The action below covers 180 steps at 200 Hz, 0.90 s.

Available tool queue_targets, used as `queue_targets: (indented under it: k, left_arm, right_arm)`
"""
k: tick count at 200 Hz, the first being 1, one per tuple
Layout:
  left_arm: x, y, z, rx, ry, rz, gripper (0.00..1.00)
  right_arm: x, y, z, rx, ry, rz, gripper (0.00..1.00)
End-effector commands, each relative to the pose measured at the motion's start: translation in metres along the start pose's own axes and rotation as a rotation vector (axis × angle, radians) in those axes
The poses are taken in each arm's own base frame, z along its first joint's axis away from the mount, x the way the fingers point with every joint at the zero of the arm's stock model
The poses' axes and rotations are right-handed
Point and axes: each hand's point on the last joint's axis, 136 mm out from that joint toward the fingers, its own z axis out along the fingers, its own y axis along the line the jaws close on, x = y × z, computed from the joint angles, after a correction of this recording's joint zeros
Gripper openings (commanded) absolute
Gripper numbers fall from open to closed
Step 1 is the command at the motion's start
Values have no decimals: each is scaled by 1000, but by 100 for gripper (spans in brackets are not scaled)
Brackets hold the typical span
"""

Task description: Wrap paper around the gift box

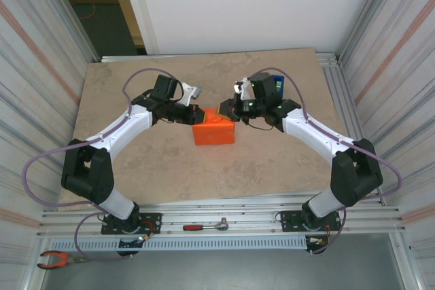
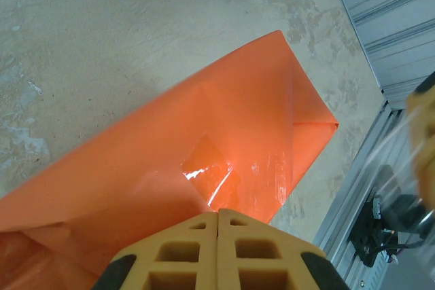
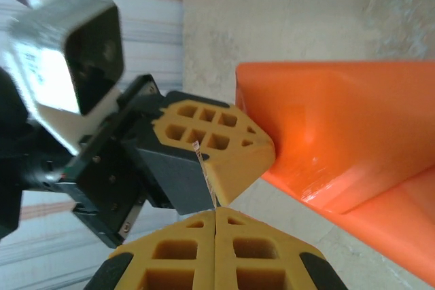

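Left gripper (image 1: 197,115) shut, likely on something thin, tip against the parcel's end. Right gripper (image 1: 228,108) shut on a thin clear strip (image 3: 204,174), likely tape.

Paper (image 1: 214,132) is folded round the box, which is hidden inside, mid-table (image 1: 272,168). One shiny taped seam and one triangular end flap show.

Judged late stage: ends still to fix. Dispenser (image 1: 275,86) sits behind.

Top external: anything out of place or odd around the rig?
Two stray tools lie at the near edge: a red-handled ratchet on the metal rail and orange-handled pliers in the near-left corner. Neither seems to belong to a wrapping job.
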Motion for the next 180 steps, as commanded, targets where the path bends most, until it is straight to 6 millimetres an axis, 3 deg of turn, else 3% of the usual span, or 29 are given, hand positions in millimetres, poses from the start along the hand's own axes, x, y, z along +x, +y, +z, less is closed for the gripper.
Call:
queue_targets:
  k: [1, 94, 180]
  left_arm:
    - [36, 11, 10, -30, 110, -51, 1]
    - [37, 12, 12, -28, 115, -53, 1]
    - [37, 10, 11, -19, 114, -55, 1]
  right_arm:
    - [1, -2, 14, 14, 8, 21, 0]
    - [-4, -13, 24, 36, 6, 36, 0]
    - [1, -66, 26, 242, 28, 61, 0]
